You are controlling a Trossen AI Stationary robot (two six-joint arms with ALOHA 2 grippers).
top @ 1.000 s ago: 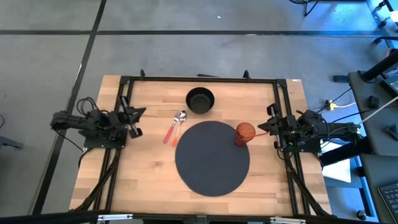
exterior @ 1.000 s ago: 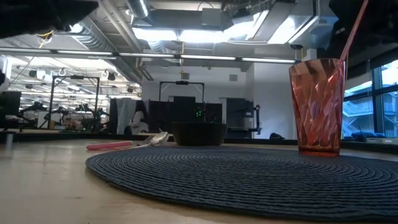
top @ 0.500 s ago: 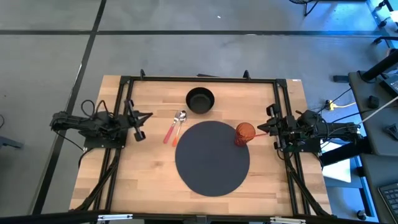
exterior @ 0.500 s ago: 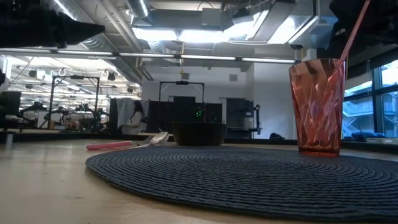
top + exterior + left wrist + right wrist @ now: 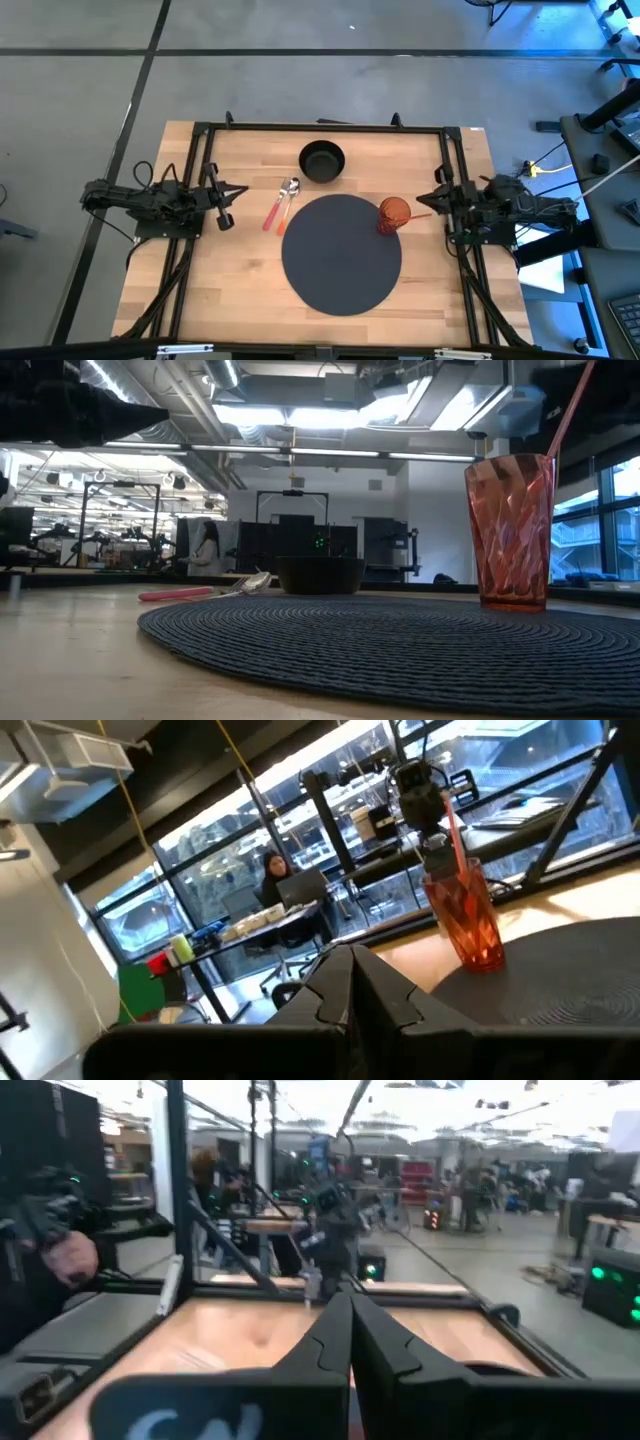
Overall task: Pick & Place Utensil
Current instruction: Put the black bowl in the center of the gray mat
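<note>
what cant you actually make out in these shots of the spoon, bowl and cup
- Spoon: in the low view only a sliver of its bowl end shows, too flat to tell how it lies.
- Black bowl: its inside is too dark from above and hidden by its wall in the low view.
- Red cup: whether it holds liquid cannot be told.
- Straw: its top is cut off by the low view's edge.

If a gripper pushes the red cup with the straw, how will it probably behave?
The cup is tall and narrow, so a high push would probably tip it. It looks like thin plastic, likely light. It stands on the woven mat, which may resist sliding. The straw could fall out.
</note>
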